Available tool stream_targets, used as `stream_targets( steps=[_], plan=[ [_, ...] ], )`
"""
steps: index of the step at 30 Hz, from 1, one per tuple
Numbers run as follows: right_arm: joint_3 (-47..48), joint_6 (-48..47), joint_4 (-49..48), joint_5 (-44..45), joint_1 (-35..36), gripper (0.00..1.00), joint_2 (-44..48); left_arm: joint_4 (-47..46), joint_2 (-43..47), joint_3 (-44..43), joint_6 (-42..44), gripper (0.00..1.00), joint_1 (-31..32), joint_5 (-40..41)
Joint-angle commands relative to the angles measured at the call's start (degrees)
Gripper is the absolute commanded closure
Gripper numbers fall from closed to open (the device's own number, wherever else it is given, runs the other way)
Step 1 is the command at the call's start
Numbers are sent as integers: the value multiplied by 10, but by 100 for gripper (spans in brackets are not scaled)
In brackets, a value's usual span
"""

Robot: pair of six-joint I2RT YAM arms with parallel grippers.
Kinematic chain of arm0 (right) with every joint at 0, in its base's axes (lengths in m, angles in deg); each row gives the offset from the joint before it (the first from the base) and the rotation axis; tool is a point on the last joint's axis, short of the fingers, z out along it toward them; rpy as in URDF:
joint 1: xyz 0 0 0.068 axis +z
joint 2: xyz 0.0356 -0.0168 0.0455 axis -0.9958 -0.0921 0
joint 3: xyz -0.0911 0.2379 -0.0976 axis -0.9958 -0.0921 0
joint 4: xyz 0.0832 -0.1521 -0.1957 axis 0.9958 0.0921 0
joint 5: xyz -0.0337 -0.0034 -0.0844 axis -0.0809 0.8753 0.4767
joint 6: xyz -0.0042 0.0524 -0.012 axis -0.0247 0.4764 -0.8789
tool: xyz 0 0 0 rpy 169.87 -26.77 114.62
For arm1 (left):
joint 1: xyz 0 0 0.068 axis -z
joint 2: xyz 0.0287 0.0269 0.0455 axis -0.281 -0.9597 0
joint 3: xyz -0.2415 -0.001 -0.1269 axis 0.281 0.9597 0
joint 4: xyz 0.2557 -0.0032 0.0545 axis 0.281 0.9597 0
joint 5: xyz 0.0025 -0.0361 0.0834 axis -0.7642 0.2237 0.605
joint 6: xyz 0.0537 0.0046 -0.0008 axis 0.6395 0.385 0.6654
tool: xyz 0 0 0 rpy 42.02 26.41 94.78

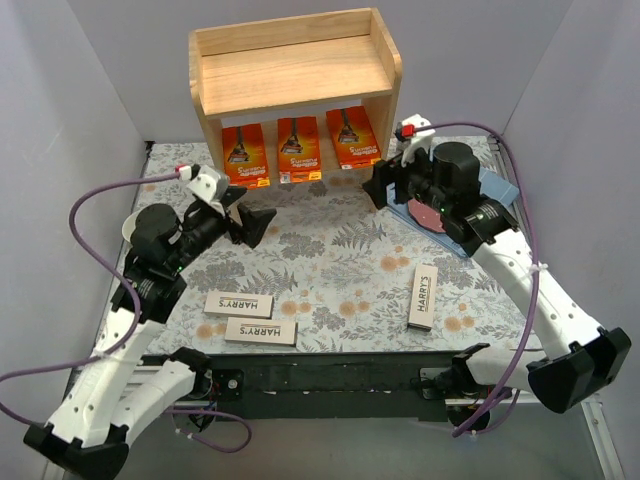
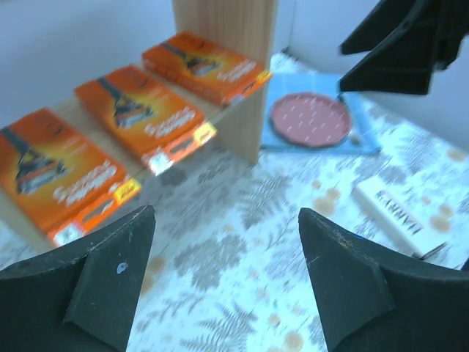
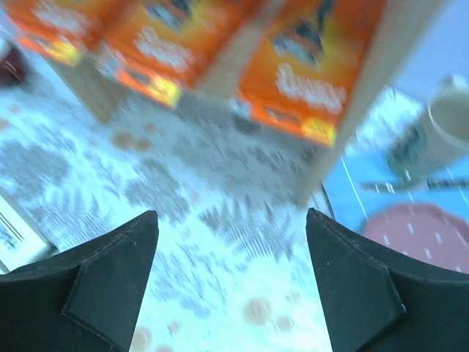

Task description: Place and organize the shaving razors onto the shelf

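Observation:
Three orange razor packs (image 1: 297,150) lie side by side on the lower tier of the wooden shelf (image 1: 295,70); they also show in the left wrist view (image 2: 139,110) and blurred in the right wrist view (image 3: 308,66). Three white HARRY'S boxes lie on the floral cloth: two at front left (image 1: 239,303) (image 1: 260,331) and one at front right (image 1: 423,296), the last also showing in the left wrist view (image 2: 392,213). My left gripper (image 1: 252,220) is open and empty, left of the shelf front. My right gripper (image 1: 383,185) is open and empty, beside the shelf's right post.
A red round plate (image 1: 428,212) on a blue mat (image 1: 497,190) lies right of the shelf under my right arm. A pale cup (image 3: 447,125) stands past the shelf post. Grey walls close in both sides.

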Motion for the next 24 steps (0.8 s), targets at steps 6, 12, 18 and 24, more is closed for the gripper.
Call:
stream_targets(
  steps=[6, 12, 18, 24],
  plan=[
    [-87, -44, 219, 62, -107, 1, 9, 319, 64, 91, 236, 18, 0, 18],
    [-174, -21, 248, 61, -120, 1, 18, 330, 72, 136, 256, 16, -1, 25],
    [-200, 16, 256, 66, -121, 1, -25, 321, 32, 114, 243, 16, 0, 37],
    [-219, 37, 281, 57, -131, 1, -54, 318, 14, 105, 233, 16, -1, 57]
  ],
)
